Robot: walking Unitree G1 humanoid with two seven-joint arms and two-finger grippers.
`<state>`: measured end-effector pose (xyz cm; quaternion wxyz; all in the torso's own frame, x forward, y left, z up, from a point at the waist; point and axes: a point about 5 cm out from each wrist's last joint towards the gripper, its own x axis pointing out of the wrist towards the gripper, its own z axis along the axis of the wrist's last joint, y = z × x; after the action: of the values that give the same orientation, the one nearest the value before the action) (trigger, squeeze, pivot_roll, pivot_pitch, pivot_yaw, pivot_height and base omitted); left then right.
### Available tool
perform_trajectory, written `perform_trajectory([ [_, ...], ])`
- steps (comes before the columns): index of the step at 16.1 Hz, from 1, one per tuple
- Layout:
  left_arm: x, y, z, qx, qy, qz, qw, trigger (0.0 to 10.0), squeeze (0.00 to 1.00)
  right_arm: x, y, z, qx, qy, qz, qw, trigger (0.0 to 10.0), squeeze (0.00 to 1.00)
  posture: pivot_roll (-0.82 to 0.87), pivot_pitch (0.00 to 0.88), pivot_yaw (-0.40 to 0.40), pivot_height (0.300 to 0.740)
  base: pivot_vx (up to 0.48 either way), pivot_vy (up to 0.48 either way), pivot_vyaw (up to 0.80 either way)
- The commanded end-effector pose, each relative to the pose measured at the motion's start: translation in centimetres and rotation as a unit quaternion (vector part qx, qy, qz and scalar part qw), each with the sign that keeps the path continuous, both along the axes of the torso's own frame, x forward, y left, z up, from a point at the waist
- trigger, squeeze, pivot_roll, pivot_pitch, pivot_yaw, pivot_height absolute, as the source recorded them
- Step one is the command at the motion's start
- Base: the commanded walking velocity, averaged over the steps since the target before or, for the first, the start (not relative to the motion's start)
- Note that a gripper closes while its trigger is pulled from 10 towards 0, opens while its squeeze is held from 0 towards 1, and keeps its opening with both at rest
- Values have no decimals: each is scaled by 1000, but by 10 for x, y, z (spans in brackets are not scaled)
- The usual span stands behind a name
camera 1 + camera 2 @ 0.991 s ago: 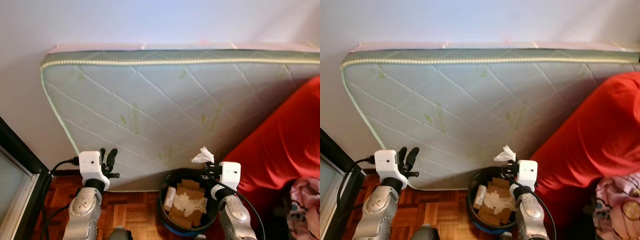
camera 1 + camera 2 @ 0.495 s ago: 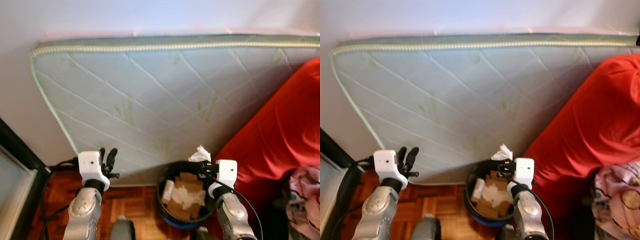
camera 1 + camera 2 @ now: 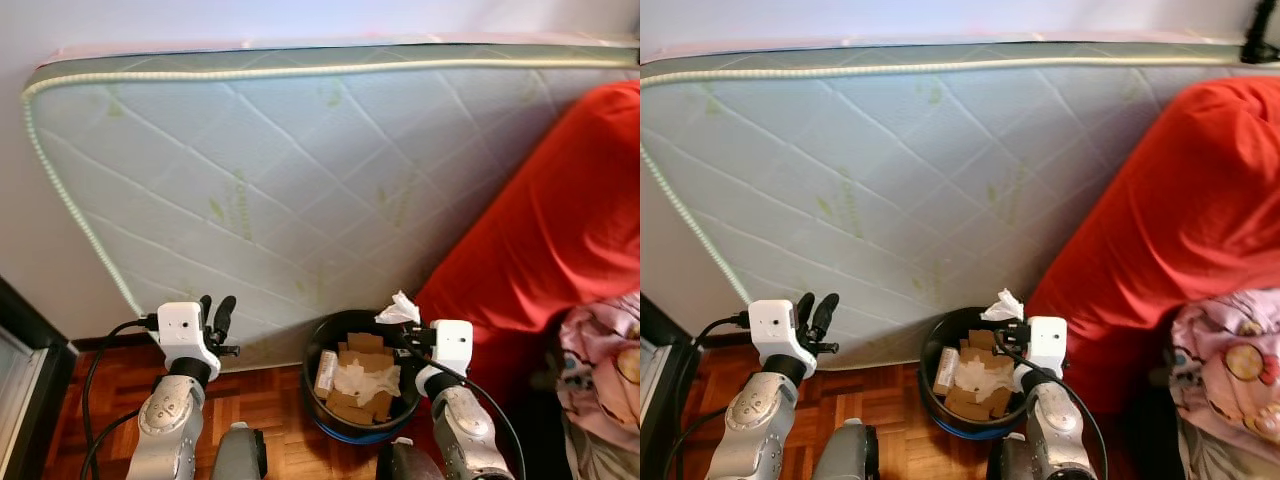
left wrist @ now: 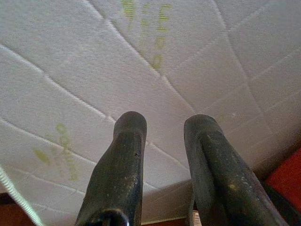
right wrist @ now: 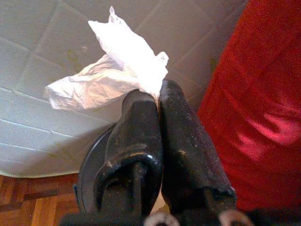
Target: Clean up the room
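A crumpled white tissue [image 5: 113,70] is pinched in my right gripper [image 3: 405,328], which is shut on it and held over the right rim of a round black bin [image 3: 318,340]. The tissue [image 3: 399,310] sticks up above the fingers. The bin stands on the wood floor against a leaning mattress and holds cardboard scraps [image 3: 358,378] and white paper. My left gripper [image 3: 215,318] is raised to the left of the bin, its two black fingers [image 4: 120,169] open and empty, facing the mattress.
A quilted white-green mattress [image 3: 300,170] leans on the wall behind the bin. A red cushion or sofa [image 3: 560,230] fills the right side, with a pink patterned cloth [image 3: 1230,370] beside it. A dark cabinet edge [image 3: 20,350] stands at the left. Parquet floor [image 3: 270,420] lies between.
The camera has turned right and tilted, so the mattress sits higher and further left in view. Both grippers have moved a little lower and sideways, the tissue still held over the bin.
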<state>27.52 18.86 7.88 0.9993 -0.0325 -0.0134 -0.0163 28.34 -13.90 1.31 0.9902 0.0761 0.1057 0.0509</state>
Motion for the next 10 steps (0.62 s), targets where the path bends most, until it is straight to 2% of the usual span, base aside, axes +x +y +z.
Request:
perform_trajectory([
  [1, -1, -3, -1, -4, 6, -5, 1000, 10000, 0, -2, 0, -4, -2, 11, 4, 1000, 10000, 0, 61, 127, -50, 609, 0, 0, 0],
  [6, -2, -3, -1, -4, 8, -5, 1000, 10000, 0, -2, 2, -3, 5, 6, 9, 1000, 10000, 0, 63, 133, -50, 604, 0, 0, 0],
  [10, -2, -4, -2, -3, 15, -8, 1000, 10000, 0, -3, 8, -7, 7, 26, 38, 999, 10000, 0, 65, 137, -49, 604, 0, 0, 0],
])
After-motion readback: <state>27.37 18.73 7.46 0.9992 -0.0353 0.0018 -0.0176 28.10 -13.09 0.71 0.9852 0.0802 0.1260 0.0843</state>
